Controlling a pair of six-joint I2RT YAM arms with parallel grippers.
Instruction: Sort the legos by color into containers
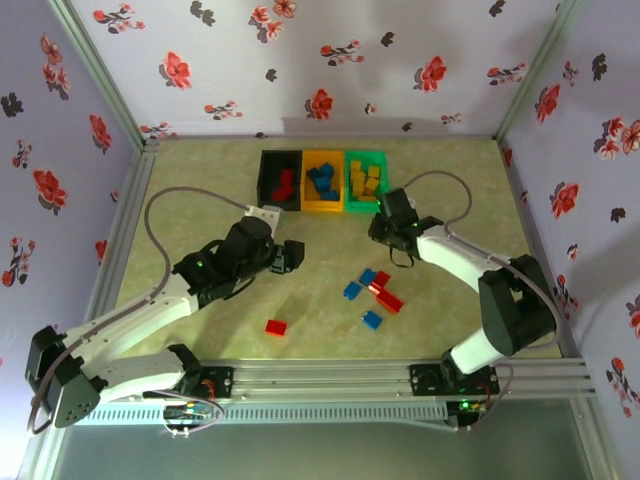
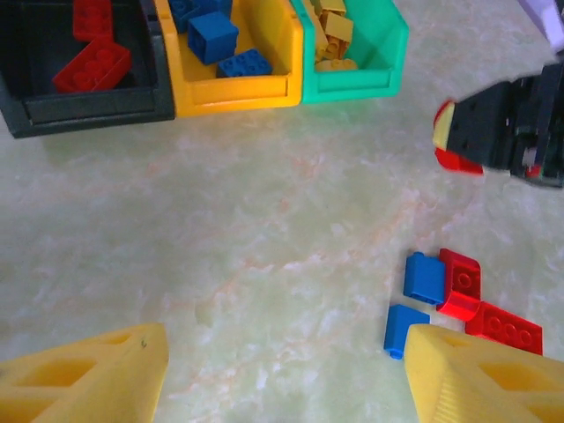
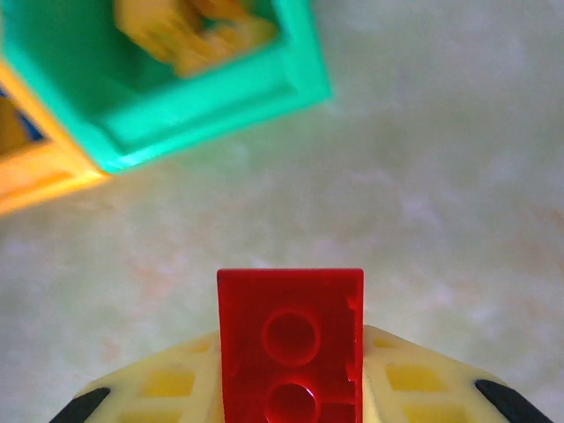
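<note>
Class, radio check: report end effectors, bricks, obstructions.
Left end effector open, empty. Right end effector shut on red brick, near green bin. Some other bricks unsorted; nothing blocking.

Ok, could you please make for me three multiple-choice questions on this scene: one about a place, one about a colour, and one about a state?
1. Which bin stands in the middle of the row?
A. black
B. orange
C. green

2. What colour are the bricks in the green bin?
A. red
B. blue
C. yellow

3. The right fingers are:
A. open and empty
B. shut on a red brick
C. shut on a blue brick

Answers:
1 B: the orange bin sits between the black bin and the green one.
2 C: yellow bricks fill it.
3 B: the red brick is clamped between them.
</note>
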